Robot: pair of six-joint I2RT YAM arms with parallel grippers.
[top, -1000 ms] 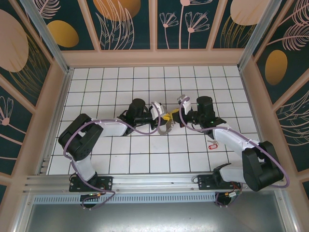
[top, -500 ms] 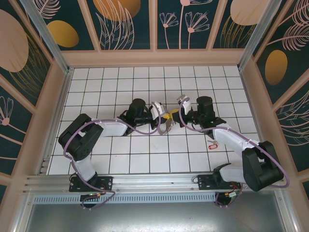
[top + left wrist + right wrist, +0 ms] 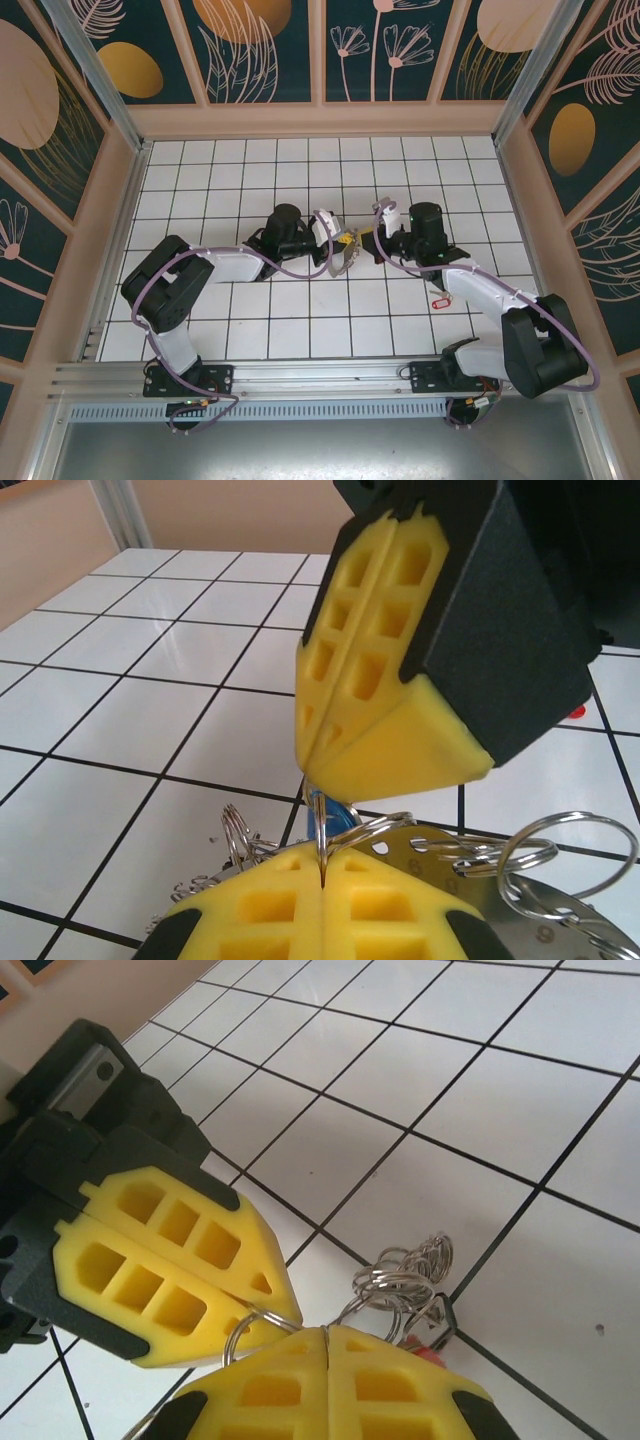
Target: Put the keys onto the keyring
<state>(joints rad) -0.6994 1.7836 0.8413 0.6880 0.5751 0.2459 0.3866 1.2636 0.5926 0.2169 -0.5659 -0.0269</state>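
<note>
Yellow-padded left gripper (image 3: 322, 868) was clamped on a thin wire ring of the keyring, in front of a blue-tagged key (image 3: 336, 816); right gripper (image 3: 326, 1336), jaws together, pinched its wire loop (image 3: 243, 1326).

The left arm (image 3: 170, 290) and the right arm (image 3: 530, 345) rise from the near edge of the table (image 3: 250, 170). Their elbows bend outward and their forearms turn in toward the middle. The left gripper (image 3: 338, 252) and the right gripper (image 3: 366, 246) meet tip to tip, low over the surface. Each is closed, its yellow fingers (image 3: 265, 912) pressed flat together. In the left wrist view the right gripper's tips slant down onto the left's.
</note>
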